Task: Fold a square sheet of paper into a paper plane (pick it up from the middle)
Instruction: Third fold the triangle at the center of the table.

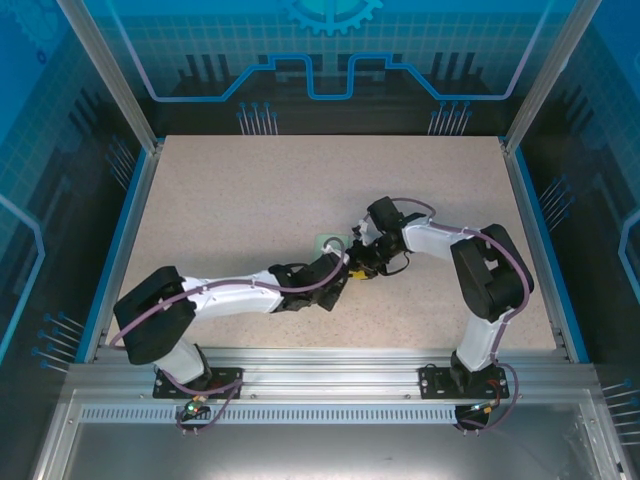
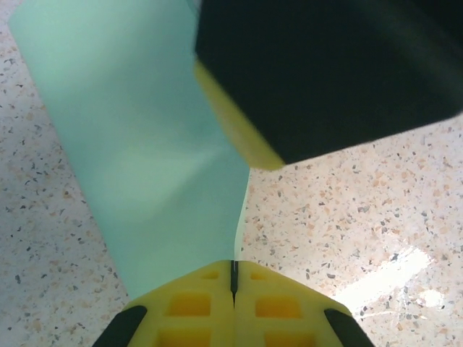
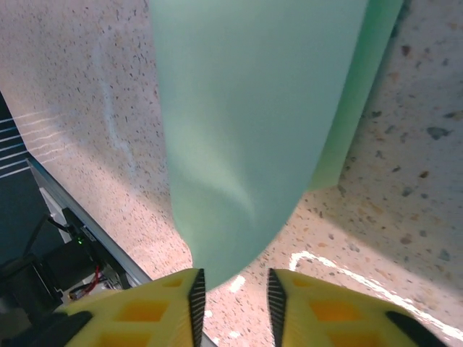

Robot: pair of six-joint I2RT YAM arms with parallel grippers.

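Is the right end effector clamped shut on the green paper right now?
No, the right end effector has its fingers apart in its wrist view, leaving a visible gap beside the paper.

Far half of table (image 1: 250, 190) free, both side margins partly blocked by the elbows. Centre blocked: left gripper (image 1: 340, 268) and right gripper (image 1: 362, 262) nose to nose (paper (image 1: 330, 241) between). Forearms (image 1: 240, 293) leave the near strip between the bases open.
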